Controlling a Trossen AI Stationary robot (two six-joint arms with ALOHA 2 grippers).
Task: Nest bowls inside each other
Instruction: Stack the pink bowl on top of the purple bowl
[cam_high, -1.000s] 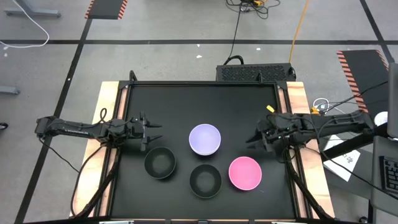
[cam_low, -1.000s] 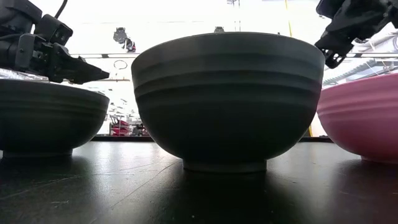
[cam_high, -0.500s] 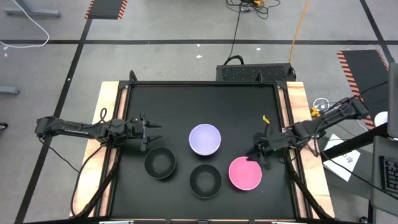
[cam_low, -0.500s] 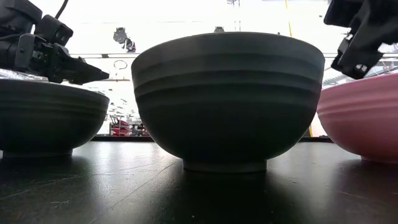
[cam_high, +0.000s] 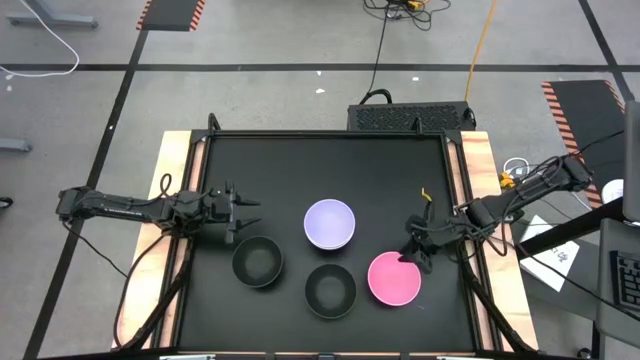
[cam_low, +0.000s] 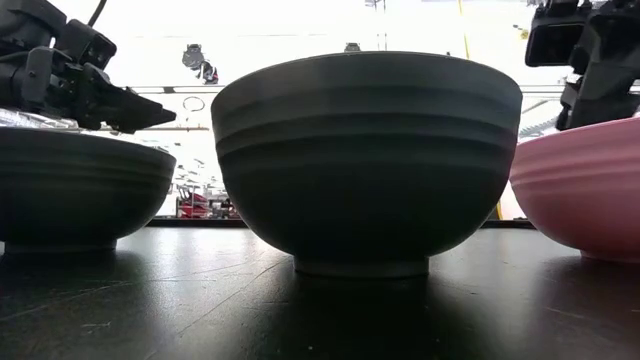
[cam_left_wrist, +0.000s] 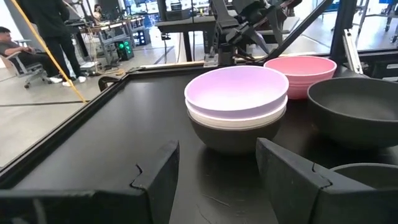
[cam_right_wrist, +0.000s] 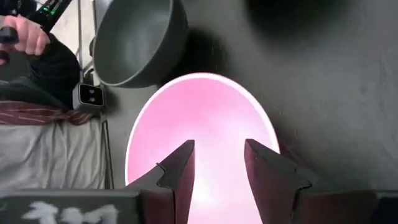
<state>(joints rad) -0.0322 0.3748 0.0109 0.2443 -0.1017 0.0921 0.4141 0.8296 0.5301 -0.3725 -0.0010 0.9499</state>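
The lavender bowl (cam_high: 329, 223) sits mid-table; the left wrist view shows the lavender bowl (cam_left_wrist: 239, 90) nested in a white bowl (cam_left_wrist: 236, 120), which is nested in a black one (cam_left_wrist: 231, 138). Two more black bowls (cam_high: 258, 262) (cam_high: 331, 289) and the pink bowl (cam_high: 393, 278) stand singly near the near edge. My right gripper (cam_high: 412, 252) (cam_right_wrist: 217, 165) is open and points down over the pink bowl's (cam_right_wrist: 199, 124) far-right rim. I see no touch. My left gripper (cam_high: 240, 210) (cam_left_wrist: 217, 180) waits open, left of the stack.
The black table has a raised rim (cam_high: 200, 140) on all sides. A small yellow piece (cam_high: 425, 192) is on the right gripper. The far end of the table holds no bowls. A person's hand (cam_right_wrist: 25, 34) shows beyond the near edge.
My right gripper has moved from the table's right side toward the near edge and down to the pink bowl, tipping to point downward. The bowls and the left arm have kept still.
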